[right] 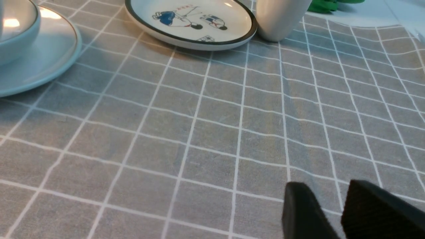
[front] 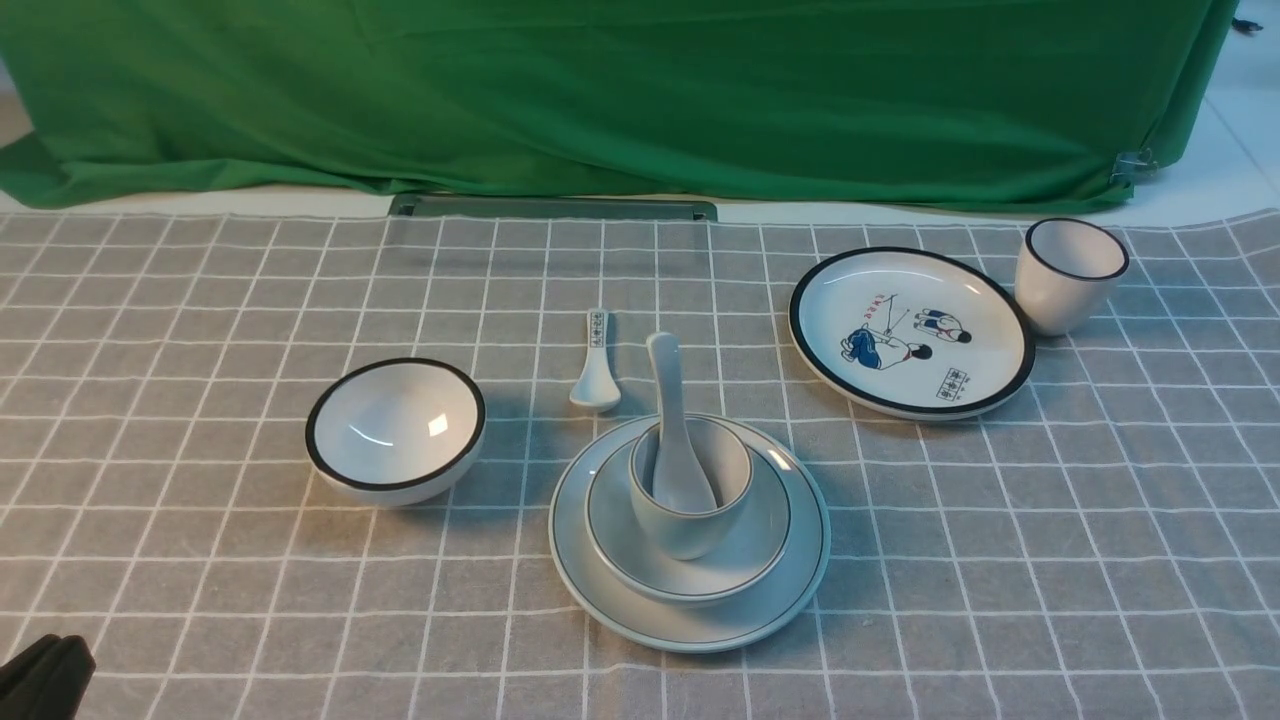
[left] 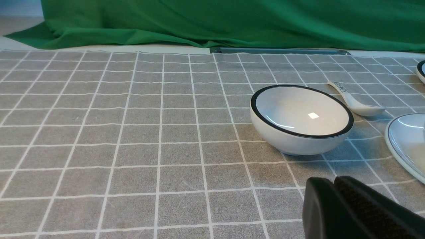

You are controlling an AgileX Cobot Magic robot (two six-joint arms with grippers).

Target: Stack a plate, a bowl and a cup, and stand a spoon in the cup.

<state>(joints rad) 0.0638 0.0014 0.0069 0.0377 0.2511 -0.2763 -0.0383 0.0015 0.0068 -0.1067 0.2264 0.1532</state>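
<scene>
The pale grey-white plate lies at the table's front centre. The shallow bowl sits on it, and the grey-green cup stands in the bowl. The plain white spoon stands in the cup, handle leaning away from me. My left gripper is at the front left corner, shut and empty; in the left wrist view its pads touch, and the plate's edge shows. My right gripper is out of the front view, held low over bare cloth, its jaws a little apart and empty. The plate and bowl show there too.
A deeper white bowl with a thick black rim stands left of the stack. A small spoon with a patterned handle lies behind it. A cartoon plate and a black-rimmed white cup stand at the back right. A green cloth hangs behind.
</scene>
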